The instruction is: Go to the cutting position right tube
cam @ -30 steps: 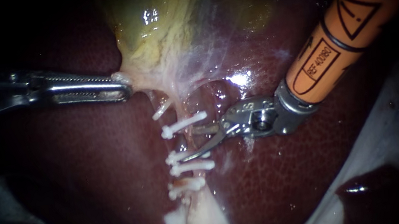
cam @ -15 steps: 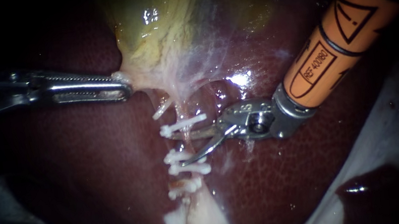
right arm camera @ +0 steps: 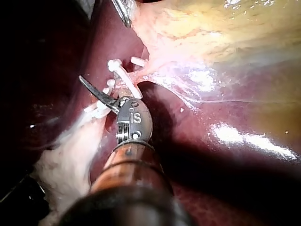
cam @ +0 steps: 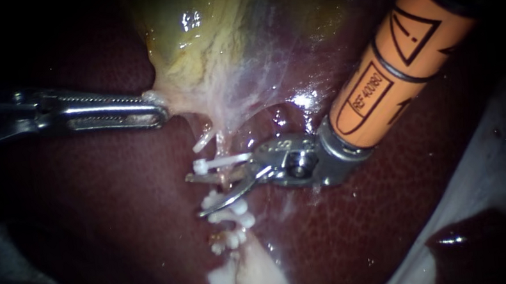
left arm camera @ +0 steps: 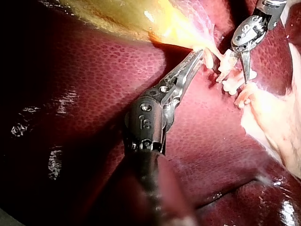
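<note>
Now further in, right instrument (cam: 194,196) astride tube (cam: 226,179)

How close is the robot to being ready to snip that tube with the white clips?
Done: white clips sit on the tube, and the left instrument is shut on the edge of the gallbladder, holding it. In hand: the right instrument has its blades open and reaching across the tube, apparently in the gap between the upper clip and the lower ones. Left: perhaps a small adjustment; the tube looks uncut.
</note>
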`<state>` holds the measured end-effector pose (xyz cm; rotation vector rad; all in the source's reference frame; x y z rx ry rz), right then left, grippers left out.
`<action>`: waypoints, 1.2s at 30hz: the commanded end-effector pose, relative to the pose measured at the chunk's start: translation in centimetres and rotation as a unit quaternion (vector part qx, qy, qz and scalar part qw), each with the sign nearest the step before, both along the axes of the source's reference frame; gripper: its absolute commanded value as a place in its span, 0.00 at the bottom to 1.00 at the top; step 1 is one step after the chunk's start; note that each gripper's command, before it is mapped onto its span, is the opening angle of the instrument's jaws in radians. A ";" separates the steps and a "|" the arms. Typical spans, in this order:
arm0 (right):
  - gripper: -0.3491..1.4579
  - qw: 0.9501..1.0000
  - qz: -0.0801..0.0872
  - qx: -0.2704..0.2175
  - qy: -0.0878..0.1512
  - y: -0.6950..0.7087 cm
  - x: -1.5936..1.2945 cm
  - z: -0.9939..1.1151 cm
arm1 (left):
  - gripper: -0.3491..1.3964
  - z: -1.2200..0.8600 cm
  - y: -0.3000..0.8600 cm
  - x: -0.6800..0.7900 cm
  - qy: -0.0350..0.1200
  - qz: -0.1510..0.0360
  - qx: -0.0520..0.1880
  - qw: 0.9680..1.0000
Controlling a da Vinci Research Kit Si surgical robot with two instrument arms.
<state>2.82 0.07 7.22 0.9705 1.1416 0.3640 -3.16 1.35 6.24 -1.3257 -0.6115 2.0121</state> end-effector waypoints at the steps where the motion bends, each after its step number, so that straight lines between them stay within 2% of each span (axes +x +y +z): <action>1: 0.89 1.000 0.003 0.002 -0.001 0.00 0.02 0.00 | 0.00 0.00 0.00 0.00 0.000 0.000 0.000 1.000; 10: 0.90 1.000 0.025 0.016 -0.009 0.03 0.13 -0.01 | 0.00 0.00 0.00 -0.01 0.001 -0.001 0.000 1.000; 15: 0.91 0.999 0.026 0.023 -0.011 0.02 0.14 -0.05 | 0.00 0.00 0.00 -0.01 0.000 -0.001 0.000 1.000; 17: 0.95 0.999 0.026 0.025 -0.011 0.00 0.14 -0.09 | 0.00 0.01 0.00 -0.01 0.000 -0.001 0.000 1.000; 25: 0.97 0.999 0.023 0.033 0.002 -0.06 0.14 -0.29 | 0.00 0.01 0.00 0.01 0.000 0.000 0.000 1.000; 36: 0.97 0.999 0.023 0.035 0.001 -0.05 0.12 -0.27 | 0.00 0.01 0.01 0.01 0.000 0.000 0.000 1.000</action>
